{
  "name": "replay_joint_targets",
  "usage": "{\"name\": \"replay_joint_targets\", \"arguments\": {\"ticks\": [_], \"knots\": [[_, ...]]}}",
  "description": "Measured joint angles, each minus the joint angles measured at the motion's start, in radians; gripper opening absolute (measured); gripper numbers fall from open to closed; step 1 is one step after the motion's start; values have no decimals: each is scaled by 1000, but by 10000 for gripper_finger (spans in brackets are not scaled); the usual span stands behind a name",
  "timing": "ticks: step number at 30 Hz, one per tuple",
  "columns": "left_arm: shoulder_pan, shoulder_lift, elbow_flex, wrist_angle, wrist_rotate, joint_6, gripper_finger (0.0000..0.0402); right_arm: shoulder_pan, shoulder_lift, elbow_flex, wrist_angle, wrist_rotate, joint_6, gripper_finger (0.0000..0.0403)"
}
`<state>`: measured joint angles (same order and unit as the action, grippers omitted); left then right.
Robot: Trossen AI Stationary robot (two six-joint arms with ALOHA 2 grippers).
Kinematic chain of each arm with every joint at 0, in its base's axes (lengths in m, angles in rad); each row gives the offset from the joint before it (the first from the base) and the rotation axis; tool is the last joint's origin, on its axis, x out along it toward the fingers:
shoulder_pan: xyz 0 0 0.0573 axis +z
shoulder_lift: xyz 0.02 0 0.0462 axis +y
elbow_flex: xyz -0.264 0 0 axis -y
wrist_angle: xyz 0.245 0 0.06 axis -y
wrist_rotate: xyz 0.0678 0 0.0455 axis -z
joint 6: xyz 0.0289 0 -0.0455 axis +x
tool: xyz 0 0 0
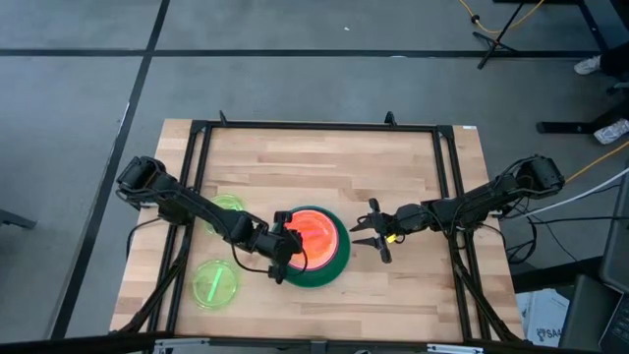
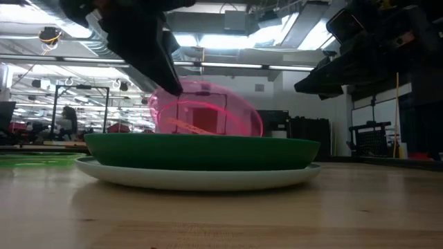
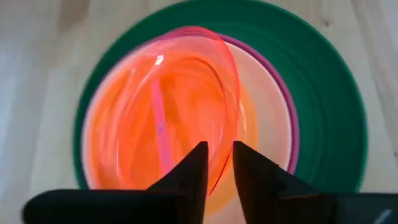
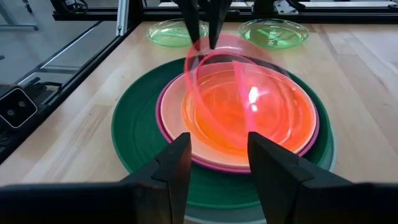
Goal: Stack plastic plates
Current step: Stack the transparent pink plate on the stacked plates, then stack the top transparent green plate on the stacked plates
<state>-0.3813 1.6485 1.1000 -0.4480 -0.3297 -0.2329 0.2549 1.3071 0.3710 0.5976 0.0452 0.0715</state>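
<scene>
A stack stands mid-table: a pale blue plate (image 2: 201, 178) at the bottom, then the dark green plate (image 1: 334, 264), a magenta plate (image 4: 166, 127), a cream plate (image 4: 177, 118) and an orange plate (image 4: 249, 118). My left gripper (image 1: 283, 264) is at the stack's left near side, opening to let go of a translucent red plate (image 4: 205, 68) tilted over the orange one. My right gripper (image 1: 371, 236) waits open just right of the stack, touching nothing. Two neon green plates (image 1: 226, 208) (image 1: 215, 283) lie flat on the table to the left. My left gripper is releasing the red plate's raised rim (image 3: 222, 149) from between its two fingers (image 3: 193, 174), one on each face. The fingers come from above, pointing down (image 4: 202, 25). The plate stands tilted, its raised side up and its opposite edge (image 2: 257, 128) down on the stack.
A black metal frame (image 1: 197, 177) runs around the wooden tabletop (image 1: 324, 167). Bare wood lies beyond the stack toward the far edge and on the near right. Cables and stands are on the floor beyond the table.
</scene>
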Motion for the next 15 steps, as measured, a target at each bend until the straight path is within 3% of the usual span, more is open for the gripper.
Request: {"name": "replay_joint_targets", "arguments": {"ticks": [9,15], "knots": [[-13,-53,-1,-74,210,-84,103,0,0,0,0,0,1,151],[-70,-105,-1,-225,198,-216,101,0,0,0,3,0,3,151]]}}
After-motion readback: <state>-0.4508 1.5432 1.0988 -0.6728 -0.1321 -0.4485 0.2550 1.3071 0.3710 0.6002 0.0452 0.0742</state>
